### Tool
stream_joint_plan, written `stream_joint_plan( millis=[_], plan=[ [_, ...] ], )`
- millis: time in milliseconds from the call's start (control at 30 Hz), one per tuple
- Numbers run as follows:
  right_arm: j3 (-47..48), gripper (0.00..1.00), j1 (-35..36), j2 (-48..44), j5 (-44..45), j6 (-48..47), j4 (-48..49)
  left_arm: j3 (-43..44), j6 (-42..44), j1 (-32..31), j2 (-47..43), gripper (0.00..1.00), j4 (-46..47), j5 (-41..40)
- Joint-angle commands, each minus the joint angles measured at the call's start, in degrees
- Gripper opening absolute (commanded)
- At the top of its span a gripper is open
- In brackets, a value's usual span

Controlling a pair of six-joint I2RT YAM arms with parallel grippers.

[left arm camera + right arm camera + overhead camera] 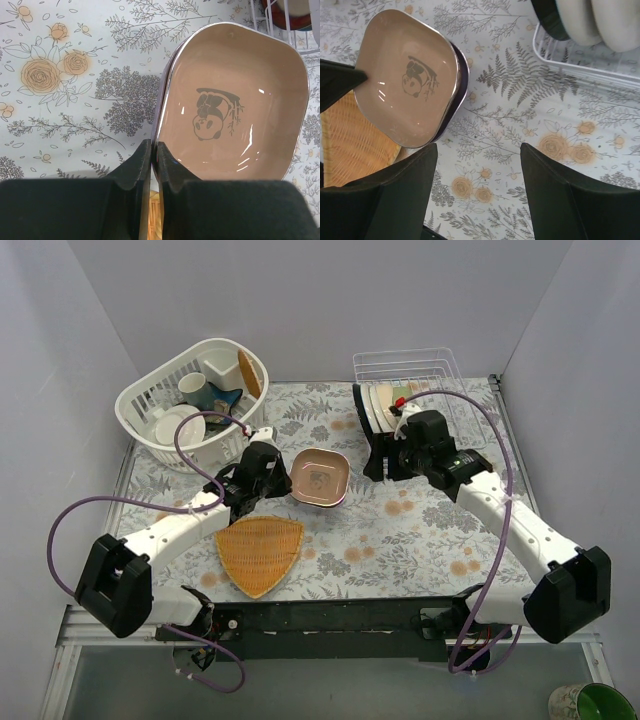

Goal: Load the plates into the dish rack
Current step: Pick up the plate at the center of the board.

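Pinching the left rim of the panda dish (235,110), left gripper (154,147) jaws closed tight on it, dish at mid-table just beyond the tray (258,552), other plates (378,408) upright in the rack (410,365), right gripper (477,150) jaws wide apart and empty over the floral table (430,530).

Left gripper (283,483) gripping the left rim of a rounded-square dish (322,478) at mid-tabletop, right gripper (383,465) hovering beside the dish rack (405,375) at the far right corner, plates (380,405) standing upright inside, orange woven tray (260,553) lying toward the near edge.
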Motion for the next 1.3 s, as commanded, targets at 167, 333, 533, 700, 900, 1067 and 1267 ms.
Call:
stream_joint_plan(
  millis=[167, 333, 533, 700, 900, 1067, 1267],
  plan=[
    [-6.59, 0.75, 0.23, 1.93, -11.03, 6.46, 11.22, 0.30, -1.74, -0.02, -4.11, 0.00, 1.85, 1.87],
    [-7.83, 0.76, 0.41, 1.94, -11.56, 7.25, 12.55, -1.46, -2.71, -0.19, -4.99, 0.00, 2.90, 3.63],
    [-7.12, 0.76, 0.41, -0.52, -8.49, 5.94, 9.74, -4.44, -4.55, -4.14, -5.44, 0.00, 4.13, 2.32],
    [-7.29, 0.76, 0.41, -0.97, -8.84, 5.67, 8.51, -5.42, -6.40, -6.43, -5.26, 0.00, 5.63, 1.96],
    [-9.49, 0.74, 0.41, -0.97, -9.54, 6.28, 9.47, -4.28, -6.49, -8.01, -4.29, 0.00, 5.89, 0.82],
    [-11.07, 0.69, 0.41, -1.05, -9.54, 6.37, 10.26, -3.92, -6.84, -8.81, -4.20, 0.00, 6.42, 0.64],
    [-11.25, 0.53, 0.41, -0.70, -10.33, 6.46, 10.79, -3.84, -7.54, -10.12, -4.03, 0.00, 7.21, 0.47]
  ],
)
